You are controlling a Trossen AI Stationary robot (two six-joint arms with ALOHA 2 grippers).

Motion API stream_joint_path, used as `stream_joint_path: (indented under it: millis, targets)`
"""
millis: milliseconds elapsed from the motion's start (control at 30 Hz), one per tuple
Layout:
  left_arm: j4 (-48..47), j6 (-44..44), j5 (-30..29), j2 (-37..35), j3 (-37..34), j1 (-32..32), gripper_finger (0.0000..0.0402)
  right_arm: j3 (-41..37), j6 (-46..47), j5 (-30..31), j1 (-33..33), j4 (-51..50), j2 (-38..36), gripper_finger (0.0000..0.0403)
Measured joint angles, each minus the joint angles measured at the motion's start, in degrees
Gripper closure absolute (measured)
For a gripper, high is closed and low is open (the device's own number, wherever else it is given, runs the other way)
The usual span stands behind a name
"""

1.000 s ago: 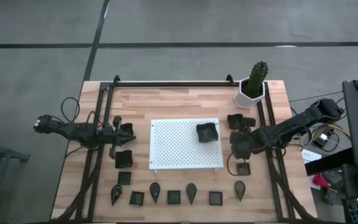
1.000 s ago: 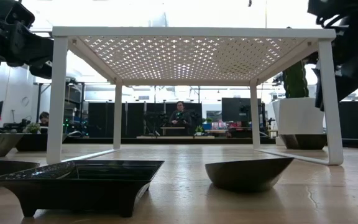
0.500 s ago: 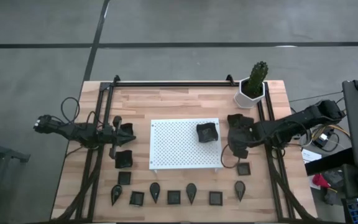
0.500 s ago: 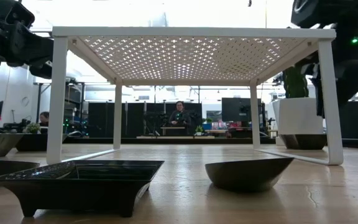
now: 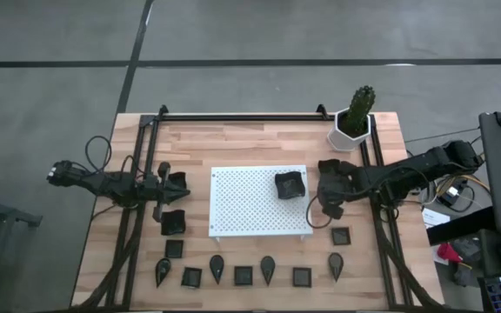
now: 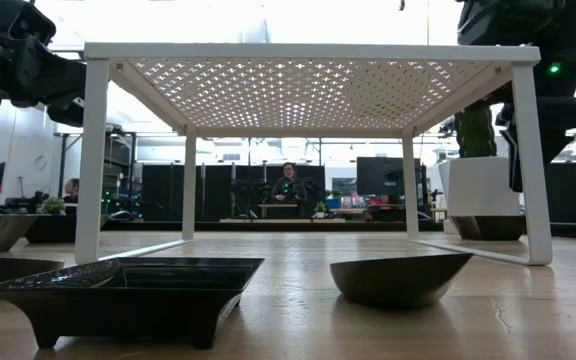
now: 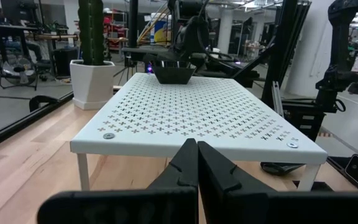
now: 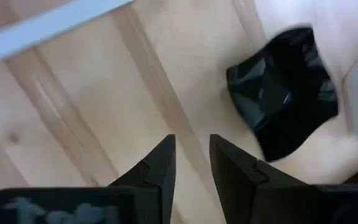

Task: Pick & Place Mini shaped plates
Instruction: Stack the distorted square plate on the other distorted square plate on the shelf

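Several small black dishes [image 5: 243,276], square and teardrop-shaped, rest on their bases in a row along the table's near edge. One square dish [image 5: 290,185] sits on the white perforated board [image 5: 250,204]. Another square dish [image 8: 284,118] lies on the wood by the cactus pot [image 5: 352,128]. My right gripper [image 5: 329,193] hovers open just right of the board, on the near side of that dish [image 5: 329,167], and touches nothing. My left gripper [image 7: 197,163] is shut and empty. It waits left of the board [image 7: 197,106], level and pointing at it.
The board stands on four thin legs [image 6: 92,160], with open space beneath it. Black frame rails [image 5: 137,217] run along both sides of the table. A square dish [image 6: 128,290] and a teardrop dish [image 6: 398,278] lie close to the low camera. People are in the room behind the table.
My right gripper has turned and come down slightly, with hardly any move sideways. Its distance to the dish near the right rail and to the dish by the pot has hardly changed. No dish has moved.
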Motion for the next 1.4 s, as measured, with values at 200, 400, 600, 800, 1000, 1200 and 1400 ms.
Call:
stream_joint_path:
  millis: [200,400,600,800,1000,1200,1400]
  targets:
    - [0.0,0.0,-0.02,0.0,0.0,-0.01,0.0401,0.04,15.21,-1.91,-0.56,-1.73,-0.77,0.0317]
    - [0.0,0.0,-0.02,0.0,0.0,-0.01,0.0401,-0.01,17.55,-1.94,-0.23,-7.62,-2.99,0.0321]
    - [0.02,0.0,-0.02,0.0,0.0,0.0,0.0401,-0.02,0.64,1.77,-0.57,-3.38,-2.71,0.0319]
    - [0.0,0.0,-0.02,0.0,0.0,0.0,0.0401,-0.04,-12.73,1.31,-0.66,-4.05,-2.16,0.0329]
    - [0.0,0.0,0.0,0.0,0.0,-0.01,0.0401,-0.08,-17.23,-0.69,-0.49,-6.56,-2.16,0.0339]
    - [0.0,0.0,-0.02,0.0,0.0,0.0,0.0401,5.94,-23.02,-0.99,-1.66,-8.23,-2.16,0.034]
    - [0.0,0.0,-0.01,0.0,0.0,0.0,0.0401,13.51,-28.6,6.46,-2.85,-6.98,-3.0,0.0344]
